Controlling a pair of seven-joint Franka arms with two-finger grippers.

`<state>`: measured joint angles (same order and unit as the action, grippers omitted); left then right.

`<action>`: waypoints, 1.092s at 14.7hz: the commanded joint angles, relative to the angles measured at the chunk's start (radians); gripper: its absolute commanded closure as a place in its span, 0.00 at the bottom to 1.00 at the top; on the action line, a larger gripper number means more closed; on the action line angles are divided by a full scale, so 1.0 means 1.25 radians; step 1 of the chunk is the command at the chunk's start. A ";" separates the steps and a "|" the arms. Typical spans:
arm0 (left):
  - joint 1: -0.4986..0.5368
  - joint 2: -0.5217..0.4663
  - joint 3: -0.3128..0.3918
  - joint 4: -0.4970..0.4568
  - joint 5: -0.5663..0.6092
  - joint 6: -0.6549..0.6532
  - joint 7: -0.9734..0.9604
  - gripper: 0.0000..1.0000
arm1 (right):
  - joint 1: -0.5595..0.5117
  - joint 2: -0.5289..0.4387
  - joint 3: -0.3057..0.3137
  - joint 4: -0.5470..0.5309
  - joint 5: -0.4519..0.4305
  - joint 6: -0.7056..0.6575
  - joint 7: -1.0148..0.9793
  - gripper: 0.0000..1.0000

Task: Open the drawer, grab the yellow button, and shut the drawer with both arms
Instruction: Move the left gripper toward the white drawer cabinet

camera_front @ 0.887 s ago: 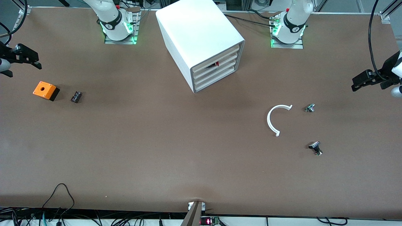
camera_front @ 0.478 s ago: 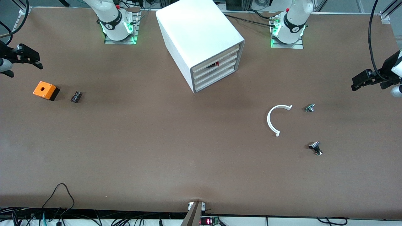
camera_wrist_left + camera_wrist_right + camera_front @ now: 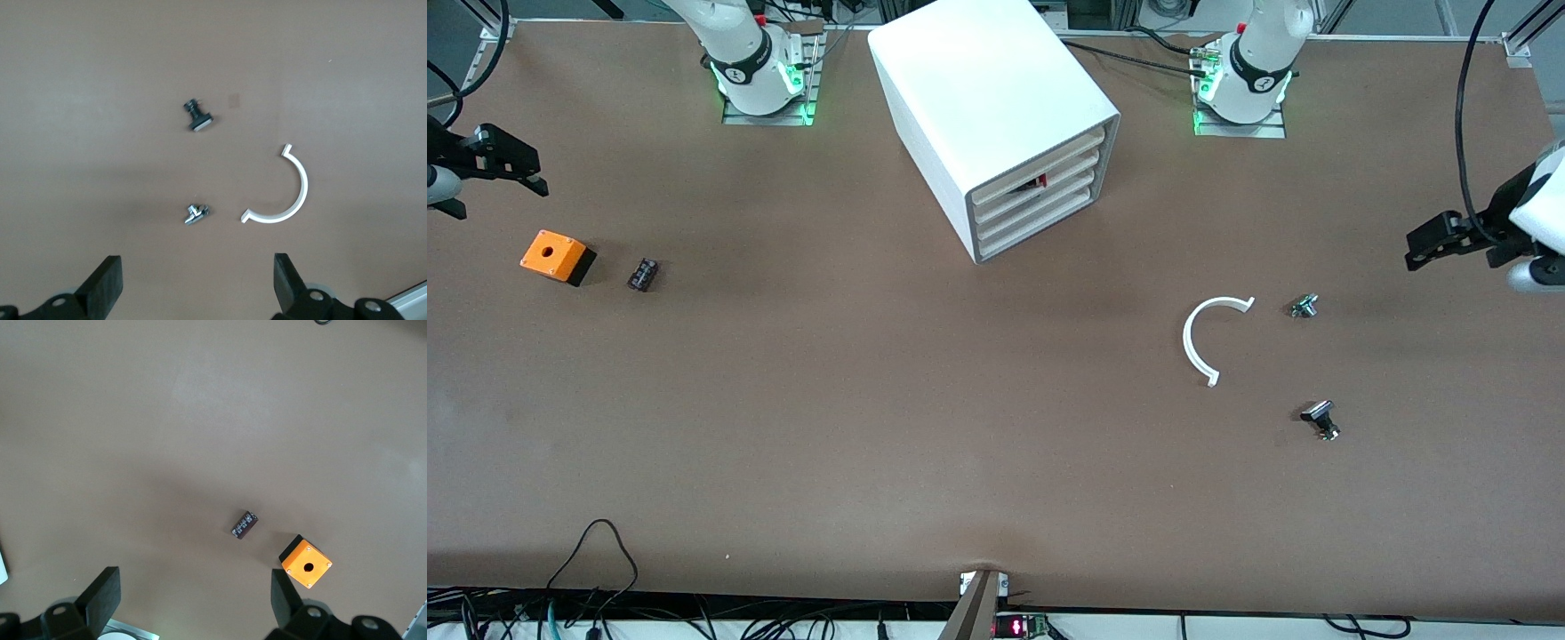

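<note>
Drawer (image 3: 1040, 153), topmost in the white cabinet (image 3: 996, 116), sits shut mid-worktop; a yellow-orange button box lies at the left. My left gripper (image 3: 1436, 242) and right gripper (image 3: 511, 164) hover spread and empty at the worktop's ends. I should approach the drawer front squarely, bracing the cabinet with one arm.

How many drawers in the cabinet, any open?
4, stacked in the white cabinet: top drawer, then three lower drawers beneath it. All look shut.
</note>
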<state>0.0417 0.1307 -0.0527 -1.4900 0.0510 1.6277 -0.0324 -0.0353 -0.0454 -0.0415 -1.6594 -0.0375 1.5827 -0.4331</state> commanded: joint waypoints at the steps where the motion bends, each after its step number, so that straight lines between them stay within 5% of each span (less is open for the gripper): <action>1: -0.011 0.057 0.002 0.076 -0.013 -0.025 0.031 0.00 | -0.001 -0.001 0.001 0.010 -0.001 -0.013 0.003 0.00; 11: -0.028 0.071 0.007 0.074 -0.015 -0.075 0.064 0.00 | -0.001 -0.001 0.002 0.010 -0.002 -0.013 0.004 0.00; 16: -0.027 0.057 -0.018 -0.041 -0.074 -0.071 0.103 0.00 | -0.004 0.001 -0.004 0.010 -0.002 -0.012 0.005 0.00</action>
<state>0.0011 0.2130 -0.0639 -1.4711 0.0075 1.5387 0.0464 -0.0355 -0.0454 -0.0435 -1.6594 -0.0376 1.5826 -0.4331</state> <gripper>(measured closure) 0.000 0.000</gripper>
